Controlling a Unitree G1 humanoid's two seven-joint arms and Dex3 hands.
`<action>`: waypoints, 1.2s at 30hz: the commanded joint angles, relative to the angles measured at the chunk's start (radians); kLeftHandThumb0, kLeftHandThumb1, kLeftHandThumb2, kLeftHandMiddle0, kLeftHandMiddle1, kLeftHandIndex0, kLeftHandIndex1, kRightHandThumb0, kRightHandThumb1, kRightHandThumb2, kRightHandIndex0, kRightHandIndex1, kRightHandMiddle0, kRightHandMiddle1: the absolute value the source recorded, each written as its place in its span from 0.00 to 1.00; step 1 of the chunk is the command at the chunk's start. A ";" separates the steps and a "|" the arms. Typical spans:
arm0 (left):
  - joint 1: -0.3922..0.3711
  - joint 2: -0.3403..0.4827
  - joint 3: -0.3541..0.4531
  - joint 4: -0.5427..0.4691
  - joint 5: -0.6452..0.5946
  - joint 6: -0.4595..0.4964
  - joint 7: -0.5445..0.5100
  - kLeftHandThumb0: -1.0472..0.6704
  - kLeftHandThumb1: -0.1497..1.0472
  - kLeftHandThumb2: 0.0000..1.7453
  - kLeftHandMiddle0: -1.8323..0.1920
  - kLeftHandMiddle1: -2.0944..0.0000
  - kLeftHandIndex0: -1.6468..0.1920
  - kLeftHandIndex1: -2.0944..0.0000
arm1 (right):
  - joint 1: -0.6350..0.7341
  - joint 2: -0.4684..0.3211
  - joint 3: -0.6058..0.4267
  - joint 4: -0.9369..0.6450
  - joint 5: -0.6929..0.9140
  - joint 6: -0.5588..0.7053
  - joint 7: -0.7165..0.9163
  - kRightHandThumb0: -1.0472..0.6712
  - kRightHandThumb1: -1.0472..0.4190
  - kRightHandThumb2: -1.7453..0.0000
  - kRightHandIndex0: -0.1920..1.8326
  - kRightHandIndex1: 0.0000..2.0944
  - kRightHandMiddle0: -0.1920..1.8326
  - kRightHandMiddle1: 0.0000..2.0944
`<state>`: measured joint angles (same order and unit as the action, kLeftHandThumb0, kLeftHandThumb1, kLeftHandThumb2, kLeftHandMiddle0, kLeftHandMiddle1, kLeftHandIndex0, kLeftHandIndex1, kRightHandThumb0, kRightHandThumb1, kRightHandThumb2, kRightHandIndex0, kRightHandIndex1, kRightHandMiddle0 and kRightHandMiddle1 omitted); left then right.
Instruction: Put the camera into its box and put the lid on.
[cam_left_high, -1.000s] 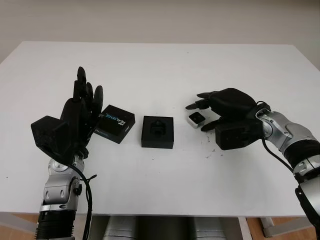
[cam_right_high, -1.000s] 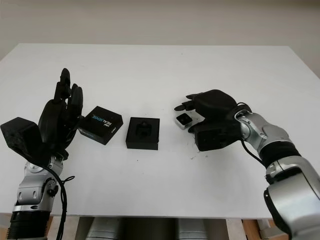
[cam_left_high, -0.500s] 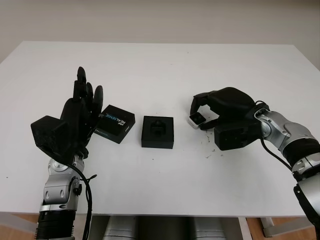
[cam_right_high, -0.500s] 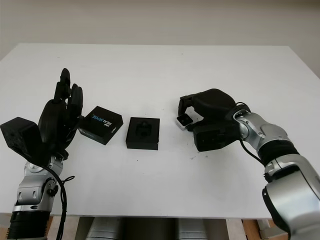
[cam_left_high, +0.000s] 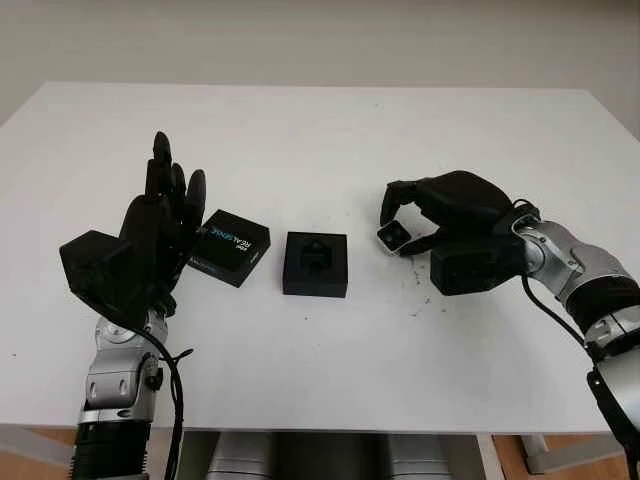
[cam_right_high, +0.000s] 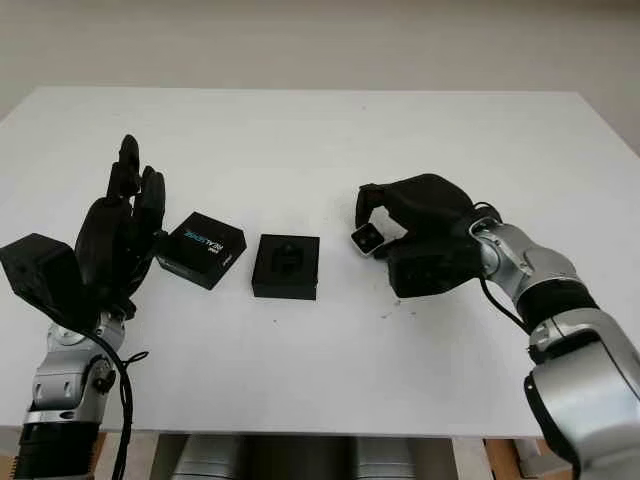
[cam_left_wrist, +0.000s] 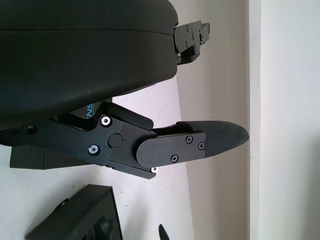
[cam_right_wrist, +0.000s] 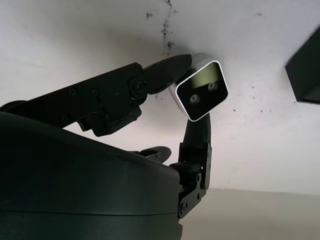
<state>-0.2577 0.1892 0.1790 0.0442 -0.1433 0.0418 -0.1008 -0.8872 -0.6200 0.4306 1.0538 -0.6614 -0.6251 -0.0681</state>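
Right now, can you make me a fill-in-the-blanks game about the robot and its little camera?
1. The right hand pinches the small ____.
2. The open box sits on the ____ table.
3. The lid lies between the box and the ____ hand, which is open.

Missing words: camera; white; left

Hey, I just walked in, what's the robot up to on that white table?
It is packing a small camera into its box. The right hand has closed its fingers on the small silver camera, just right of the open black box at the middle of the white table. The box's printed lid lies on the table left of it. The left hand is open, held upright beside the lid. The box holds no camera yet and the lid is off.
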 joint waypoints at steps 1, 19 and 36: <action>0.004 0.001 0.002 -0.025 -0.002 0.004 0.001 0.21 1.00 0.29 1.00 1.00 1.00 1.00 | 0.011 0.014 -0.019 0.010 0.022 0.003 0.002 0.43 0.08 0.97 0.30 0.03 0.29 0.63; -0.002 0.018 0.006 -0.017 0.004 0.013 -0.014 0.21 1.00 0.27 1.00 1.00 1.00 1.00 | 0.047 0.068 -0.131 0.026 0.211 0.010 0.116 0.41 0.09 0.97 0.27 0.02 0.27 0.80; 0.000 0.024 0.014 -0.020 -0.005 0.018 -0.025 0.21 1.00 0.27 1.00 1.00 1.00 1.00 | 0.185 0.163 -0.357 -0.314 0.569 0.226 0.367 0.37 0.06 0.97 0.23 0.00 0.24 0.81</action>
<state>-0.2567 0.1996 0.1845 0.0345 -0.1455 0.0641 -0.1217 -0.7127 -0.4694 0.0951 0.7801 -0.1125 -0.4143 0.2924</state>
